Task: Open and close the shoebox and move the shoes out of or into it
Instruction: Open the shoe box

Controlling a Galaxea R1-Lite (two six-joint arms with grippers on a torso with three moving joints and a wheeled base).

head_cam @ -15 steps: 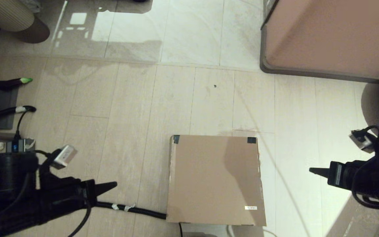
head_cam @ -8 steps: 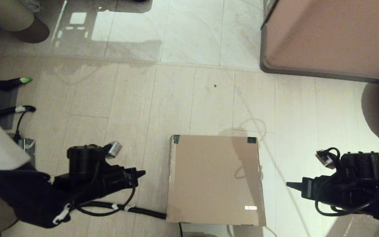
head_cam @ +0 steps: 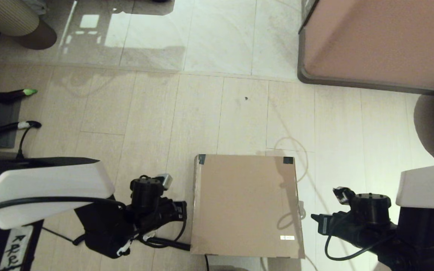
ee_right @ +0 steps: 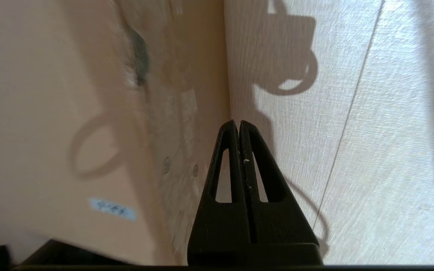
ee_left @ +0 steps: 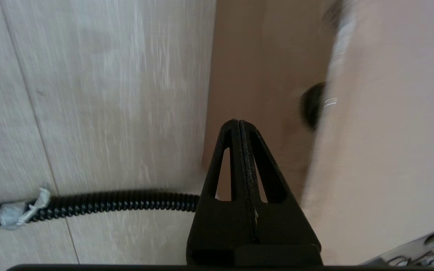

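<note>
The left gripper (head_cam: 184, 210), fingers pressed together and empty, is just beside the left edge of the one shoebox (head_cam: 245, 205). The right gripper (head_cam: 314, 217), also closed and empty, is near its right edge. The box lid is down, and open floor (head_cam: 202, 113) lies beyond.

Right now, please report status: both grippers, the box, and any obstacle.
Left gripper shut, at the shoebox left side. Right gripper shut, at its right side. Lid closed, shoes not visible. Black cable on the floor by its left side.
</note>
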